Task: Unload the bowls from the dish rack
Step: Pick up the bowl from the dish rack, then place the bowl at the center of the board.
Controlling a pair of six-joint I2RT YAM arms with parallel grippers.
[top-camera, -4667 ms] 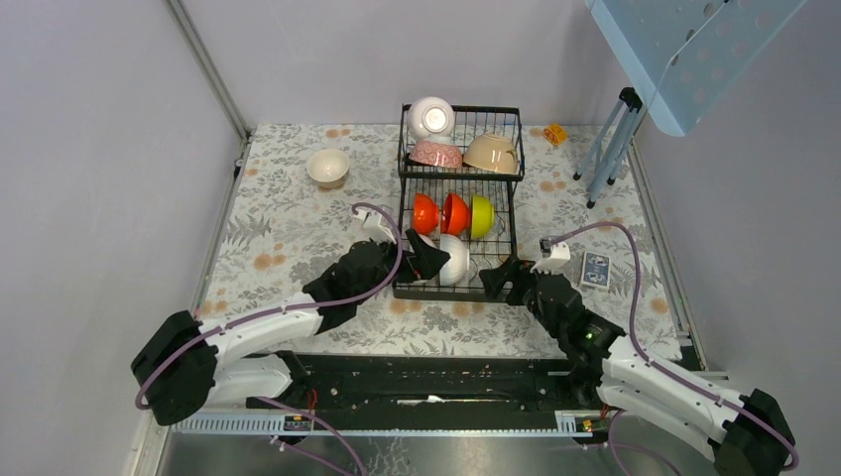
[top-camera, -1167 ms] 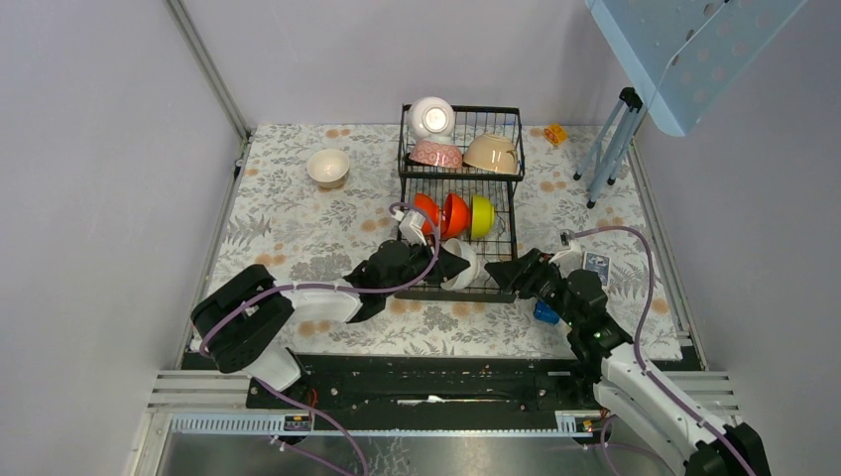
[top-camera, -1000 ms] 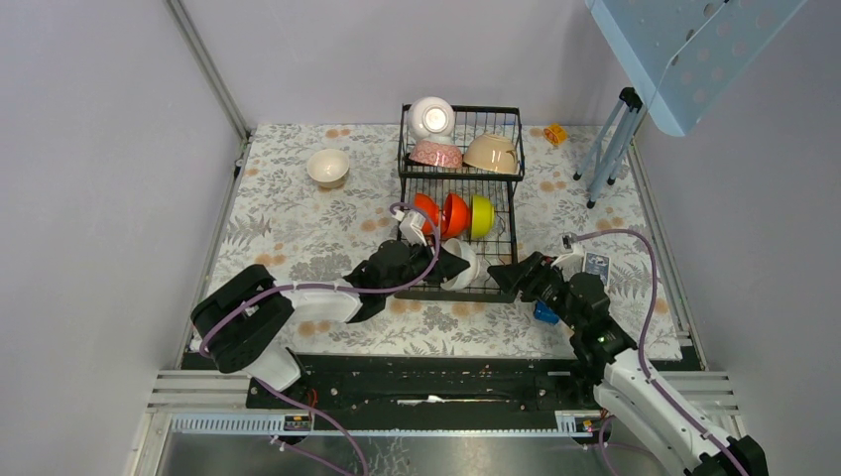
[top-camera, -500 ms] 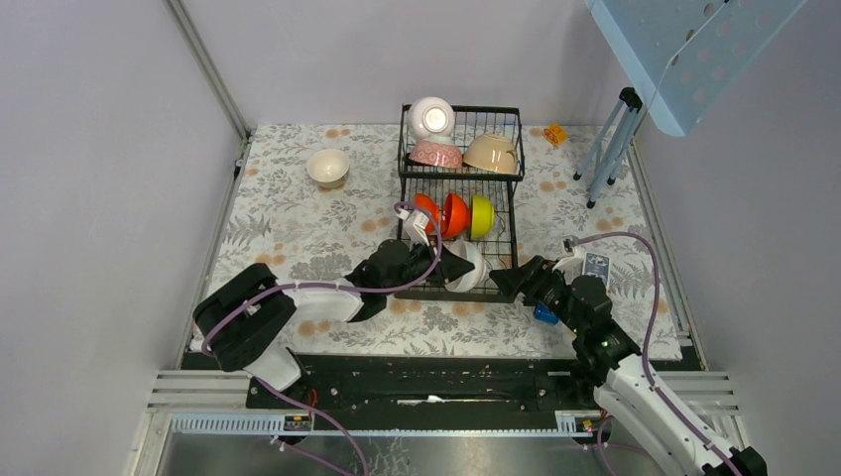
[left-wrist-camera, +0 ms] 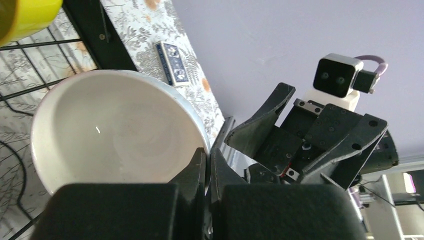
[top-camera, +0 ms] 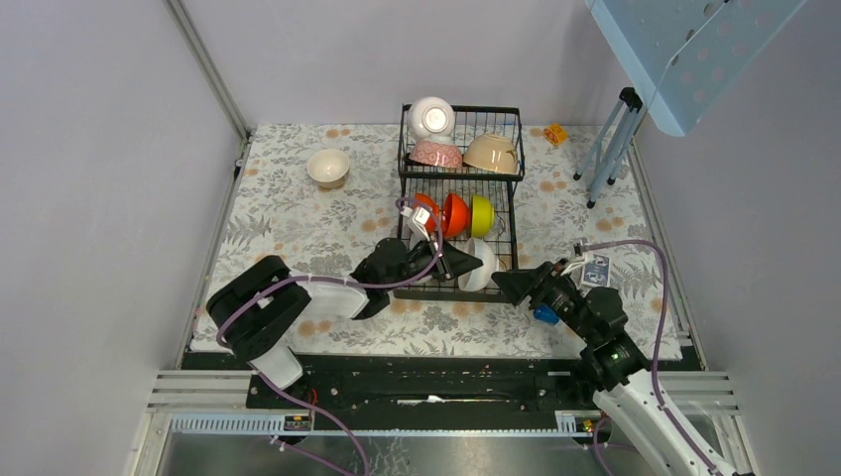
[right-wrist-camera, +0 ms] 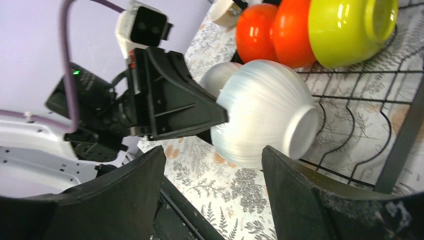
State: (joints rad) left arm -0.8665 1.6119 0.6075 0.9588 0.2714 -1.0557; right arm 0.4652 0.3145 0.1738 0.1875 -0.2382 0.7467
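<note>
Slippage is the worry: the left gripper [left-wrist-camera: 207, 156] pinches only the thin rim of the white ribbed ceramic bowl [right-wrist-camera: 262, 112], tilted at the near end of the black wire dish rack [top-camera: 515, 213], and the wide-open right gripper [right-wrist-camera: 212, 155] could knock it loose.

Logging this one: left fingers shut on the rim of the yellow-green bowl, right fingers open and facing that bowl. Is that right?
Wrong bowl. The left fingers are shut on the rim of the white bowl; the yellow-green bowl stands untouched in the dish rack. The left wrist view shows it. The right fingers are open and face the white bowl.
</note>
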